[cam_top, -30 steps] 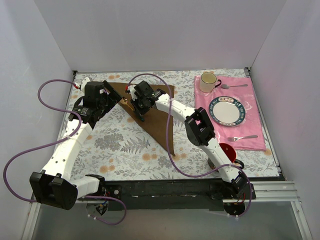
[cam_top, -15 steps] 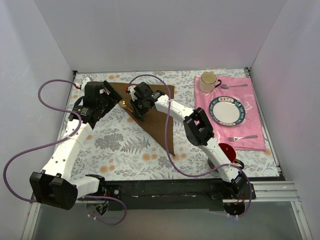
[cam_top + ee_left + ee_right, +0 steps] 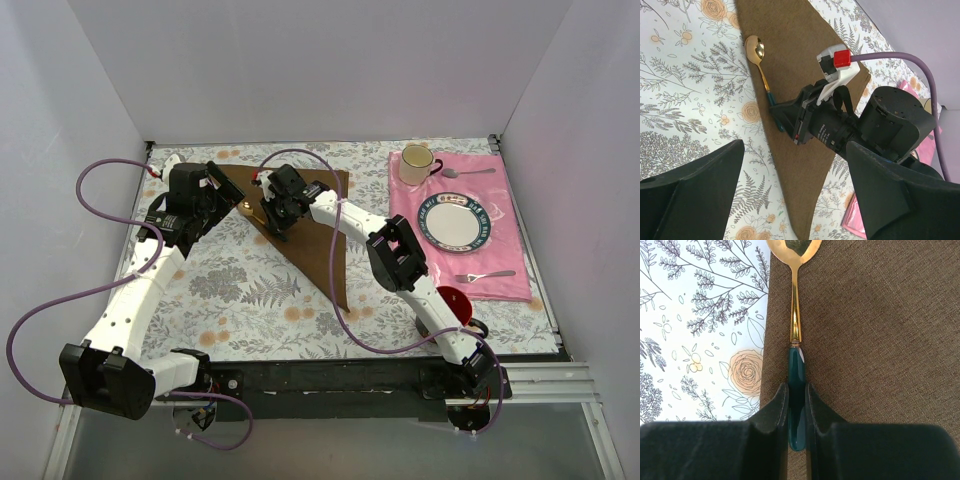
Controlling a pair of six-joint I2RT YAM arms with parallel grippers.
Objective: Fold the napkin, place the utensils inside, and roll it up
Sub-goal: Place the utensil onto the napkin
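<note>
Napkin (image 3: 318,250) is already lying folded into a triangle on the flowery tablecloth (image 3: 250,290), so we're counting step one as done. Right now we're looking at the utensil step. The spoon (image 3: 796,367), gold bowl and dark green handle, is lying flat on the napkin, just inside its long slanted edge and running parallel to that edge.

The right gripper (image 3: 796,389) is sitting low over the napkin with its fingers snug on both sides of the green handle. It's squeezing the handle, not only flanking it. The left gripper (image 3: 795,147) is hanging above the napkin's slanted edge with its fingers spread wide and nothing between them.

Off to the napkin's right, well apart, a silver fork (image 3: 485,274) is resting on the pink placemat (image 3: 510,290). We're guessing it isn't part of this job.

So we're figuring roughly halfway: the fold is done and the spoon is pretty much placed. The right gripper isn't clear of the handle yet, and the whole roll-up isn't started.
</note>
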